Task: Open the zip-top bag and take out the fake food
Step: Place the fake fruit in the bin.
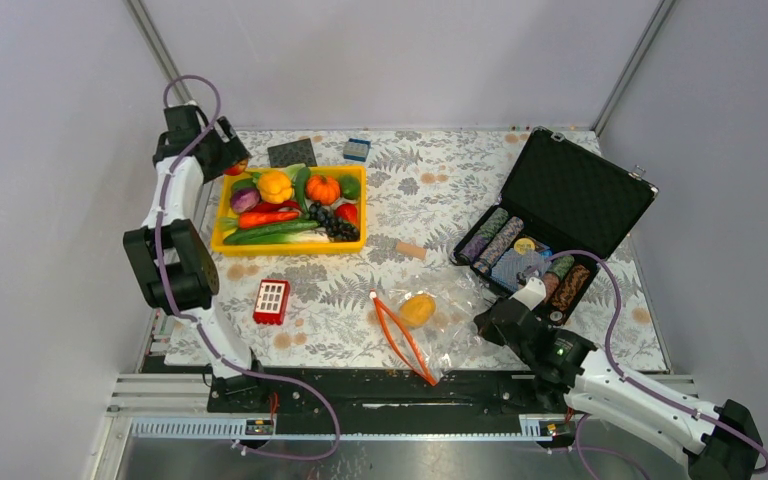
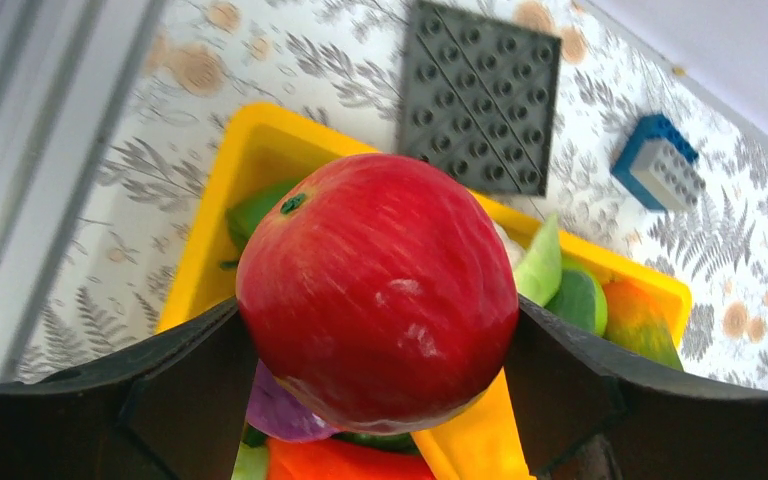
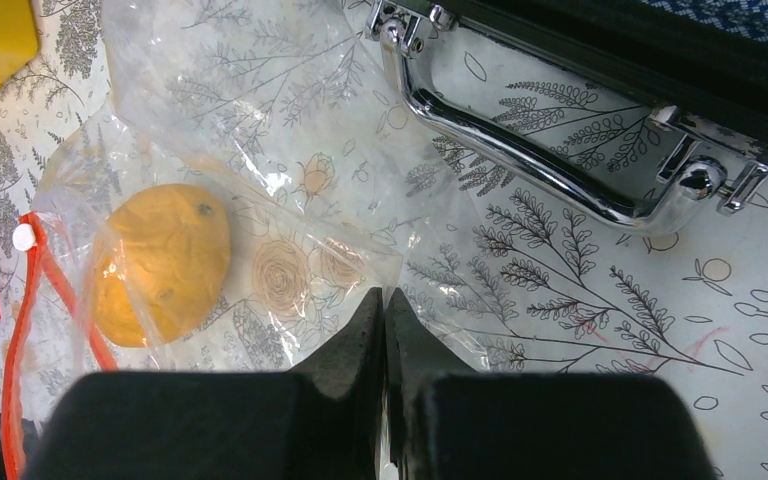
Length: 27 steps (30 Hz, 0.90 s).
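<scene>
1. The left gripper (image 1: 220, 150) is clamped on the apple (image 2: 377, 290). Its fingers are spread wide, one against each side of it.
2. The apple hangs clear of the tray (image 2: 210, 200). The tray's far-left corner lies directly below this hand.
3. The pepper (image 1: 275, 185), pumpkin (image 1: 322, 188), onion (image 1: 245, 198) and carrot (image 1: 268, 217) lie in the tray, below this hand and off to its right.
4. The right gripper (image 3: 385, 310) has its fingers pressed together. The tips are down at the right-hand edge of the bag (image 3: 290, 220). Whether any film is nipped between them cannot be told.
5. The bag lies crumpled on the table (image 1: 410, 190), spreading leftward from these fingertips. Its zip strip (image 3: 55, 290) is at the end farthest from the hand, with its two halves parted.
6. The fruit (image 3: 160, 260) sits inside the bag, left of the fingertips. It lies between them and the zip strip, apart from the hand.
7. The case (image 1: 570, 190) lies open beyond this hand and to its right, and its chrome handle (image 3: 520, 150) is near the fingertips.
</scene>
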Available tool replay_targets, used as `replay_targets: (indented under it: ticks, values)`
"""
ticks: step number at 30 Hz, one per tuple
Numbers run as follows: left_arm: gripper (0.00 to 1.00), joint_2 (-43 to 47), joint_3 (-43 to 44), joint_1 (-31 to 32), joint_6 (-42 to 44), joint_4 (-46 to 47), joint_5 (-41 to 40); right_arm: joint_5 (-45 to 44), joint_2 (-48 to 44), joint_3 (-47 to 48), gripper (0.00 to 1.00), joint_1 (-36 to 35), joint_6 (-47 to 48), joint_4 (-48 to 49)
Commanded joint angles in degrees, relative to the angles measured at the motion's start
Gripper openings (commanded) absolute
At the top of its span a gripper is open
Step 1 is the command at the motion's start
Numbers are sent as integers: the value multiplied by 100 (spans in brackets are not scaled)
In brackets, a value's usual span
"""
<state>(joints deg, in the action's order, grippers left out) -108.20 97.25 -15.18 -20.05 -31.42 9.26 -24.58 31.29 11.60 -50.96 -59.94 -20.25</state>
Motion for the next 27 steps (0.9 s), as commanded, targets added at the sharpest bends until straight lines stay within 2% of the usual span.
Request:
replay_targets:
  ticks: [1, 7, 14, 22, 27]
  values:
    - [62, 870, -899, 138, -182, 1237, -99, -236, -53, 10, 0, -1, 43, 60]
    - [61, 1003, -1659, 127, -424, 1947, -329, -192, -46, 1, 0, -2, 93, 67]
    - [61, 939, -2174, 22, -738, 2883, -244, -223, 104, 25, 0, -2, 69, 62]
    - [61, 619, -2020, -182, -798, 2813, -242, -223, 247, 62, 0, -2, 98, 73]
    - [61, 276, -1656, -274, -744, 2414, -190, -221, 306, 58, 0, -2, 101, 110]
